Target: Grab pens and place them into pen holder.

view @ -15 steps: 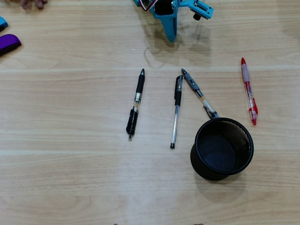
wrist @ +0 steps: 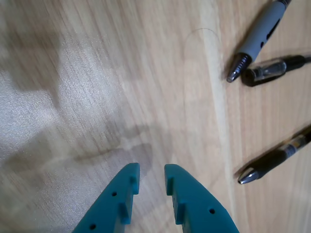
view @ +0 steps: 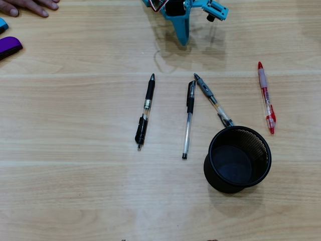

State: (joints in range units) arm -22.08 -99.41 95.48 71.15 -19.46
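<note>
Although the gripper (wrist: 151,175) carries nothing, its two teal fingers stand only narrowly apart in the wrist view, with bare wood showing through the slit between them. In the overhead view it sits at the top edge of the table (view: 75,201), well apart from every pen.

Nothing of the task looks done. All four pens lie flat on the wood: the all-black pen (view: 145,111) to the left in the overhead view, the clear pen with a black cap (view: 188,120) in the middle, the grey-and-clear pen (view: 212,100) slanting just beside it, and the red pen (view: 266,98) off to the right. The lower end of the grey-and-clear pen seems to touch the rim of the pen holder (view: 266,150), though the angle makes that hard to confirm.

The holder stands upright and appears empty, so by my reading four grabs and four drops remain.
</note>
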